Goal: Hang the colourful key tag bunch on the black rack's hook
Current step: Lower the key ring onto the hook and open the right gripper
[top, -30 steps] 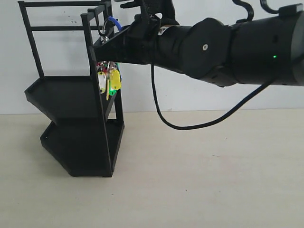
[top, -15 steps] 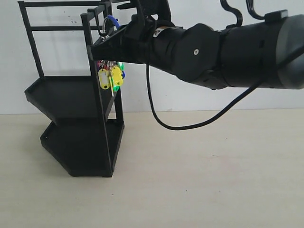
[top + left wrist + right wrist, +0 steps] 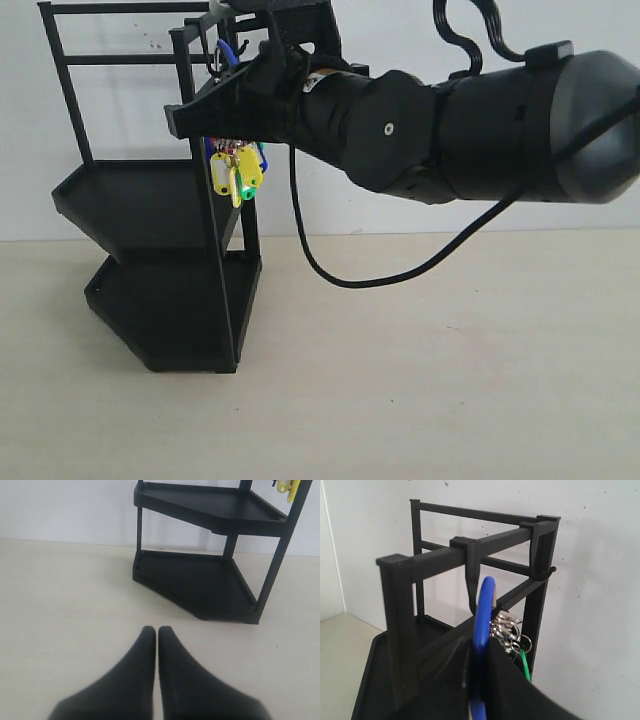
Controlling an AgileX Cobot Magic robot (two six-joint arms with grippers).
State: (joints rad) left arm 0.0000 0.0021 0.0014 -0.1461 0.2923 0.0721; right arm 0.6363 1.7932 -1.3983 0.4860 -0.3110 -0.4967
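The black rack (image 3: pixel 150 250) stands at the left of the exterior view. My right gripper (image 3: pixel 190 115) reaches across its top bars and is shut on the blue carabiner loop (image 3: pixel 482 625) of the colourful key tag bunch (image 3: pixel 237 172). Its yellow and green tags dangle beside the front post. In the right wrist view the metal rings (image 3: pixel 507 630) sit just behind the fingers. The thin black hook (image 3: pixel 471 592) hangs from the top bar directly beyond the loop, very close to it. My left gripper (image 3: pixel 156 631) is shut and empty, low over the table in front of the rack (image 3: pixel 210 580).
The right arm's cable (image 3: pixel 330 270) droops below the forearm, above the beige table (image 3: pixel 420 380). A second small hook (image 3: pixel 546 572) sticks out of the rack's far post. A white wall lies close behind the rack.
The right arm has pushed further left across the rack's top, its fingertips now past the front post. The bunch stays gripped and has swung a little.
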